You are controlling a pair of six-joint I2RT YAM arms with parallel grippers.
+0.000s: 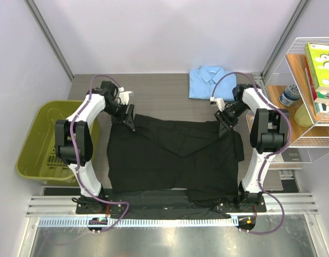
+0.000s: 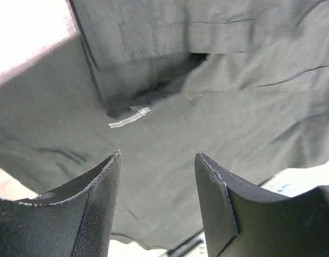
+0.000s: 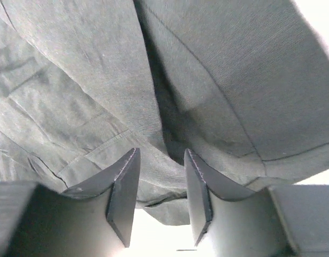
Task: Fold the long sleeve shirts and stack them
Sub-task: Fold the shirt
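A black long sleeve shirt lies spread flat across the middle of the table, its near edge hanging over the front. The light blue shirt sits folded at the back of the table, collar up. My left gripper hovers over the black shirt's far left corner. In the left wrist view this gripper is open, with only black cloth below it. My right gripper is at the far right corner. Its jaws stand apart over a fold of the cloth, with a gap between them.
A green bin stands off the table's left edge. A wire shelf with books and a bottle is on the right, close to the right arm. A metal rail runs along the near edge.
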